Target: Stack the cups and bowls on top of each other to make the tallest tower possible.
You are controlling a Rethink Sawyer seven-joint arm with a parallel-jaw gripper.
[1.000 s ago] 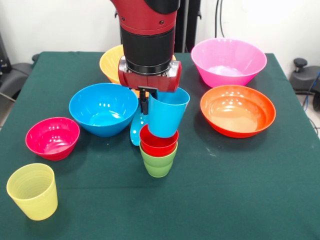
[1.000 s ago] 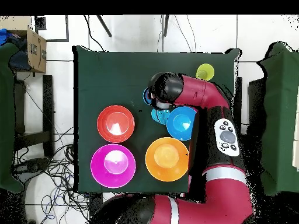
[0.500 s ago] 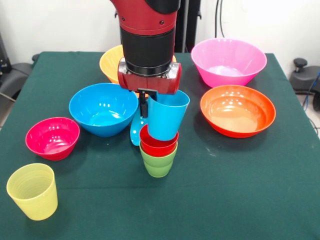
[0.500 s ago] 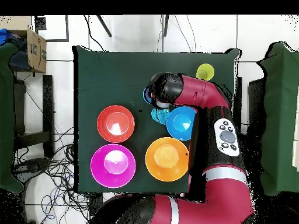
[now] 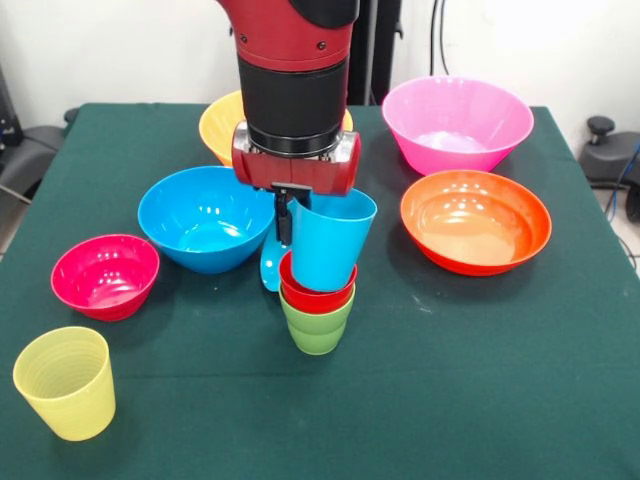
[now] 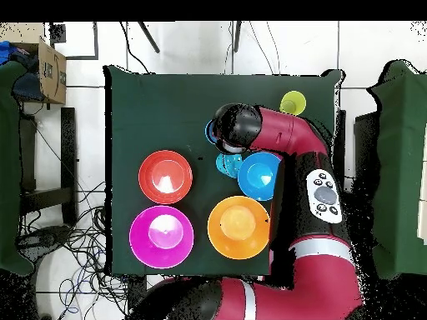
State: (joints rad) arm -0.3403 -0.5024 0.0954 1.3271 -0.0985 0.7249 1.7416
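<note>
The robot's claw (image 5: 287,215) is clamped on the rim of a tilted light blue cup (image 5: 326,238), whose base sits inside a red cup (image 5: 316,290) nested in a lime green cup (image 5: 316,327) mid-counter (image 5: 480,380). Around this short tower stand a blue bowl (image 5: 205,217), a magenta bowl (image 5: 104,275), a red-orange bowl (image 5: 475,220), a pink bowl (image 5: 457,122), a yellow-orange bowl (image 5: 222,125) and a lone yellow cup (image 5: 65,382).

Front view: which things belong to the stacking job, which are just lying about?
Job: light blue tapered plastic cup in pincer; red plastic cup; lime green plastic cup; ribbed yellow plastic cup; round plastic bowls: blue, magenta, red-orange, pink, yellow-orange, small light blue.
Lying about: brown cardboard box, floor cables (overhead view).
</note>
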